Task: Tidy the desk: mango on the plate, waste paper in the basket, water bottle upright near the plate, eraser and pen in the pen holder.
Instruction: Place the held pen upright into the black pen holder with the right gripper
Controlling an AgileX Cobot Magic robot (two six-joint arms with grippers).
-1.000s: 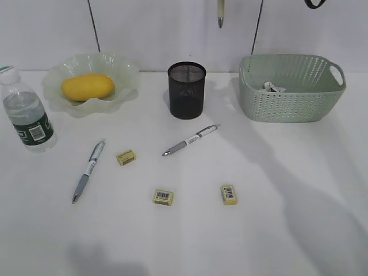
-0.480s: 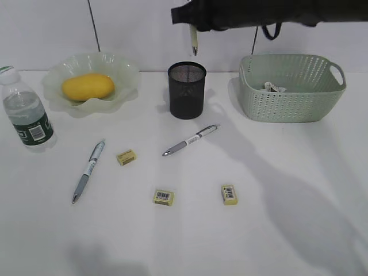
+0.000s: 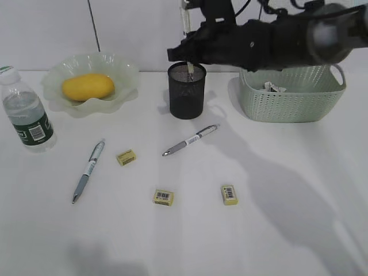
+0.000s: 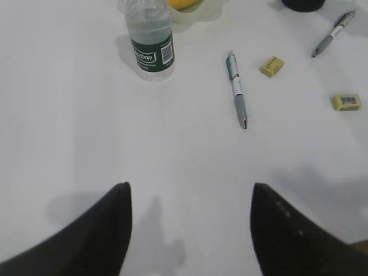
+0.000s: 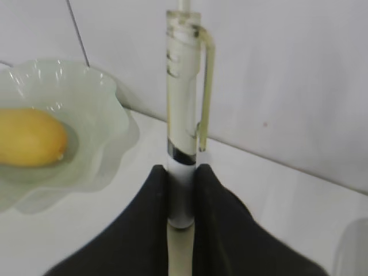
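My right gripper (image 3: 187,53) is shut on a clear pen (image 5: 183,144) and holds it upright with its tip just inside the black mesh pen holder (image 3: 187,92). The mango (image 3: 88,87) lies on the pale green plate (image 3: 123,72). The water bottle (image 3: 26,112) stands upright at the left, also in the left wrist view (image 4: 151,40). The waste paper (image 3: 273,87) lies in the green basket (image 3: 293,100). Two pens (image 3: 87,170) (image 3: 190,140) and three yellow erasers (image 3: 126,157) (image 3: 164,196) (image 3: 229,194) lie on the desk (image 3: 287,201). My left gripper (image 4: 188,198) is open and empty above bare desk.
The right arm (image 3: 276,40) reaches across the back of the desk above the basket. A wall stands right behind the plate, pen holder and basket.
My right arm has come down and moved left with the pen. The pen's tip has gone from above the pen holder down into its mouth.
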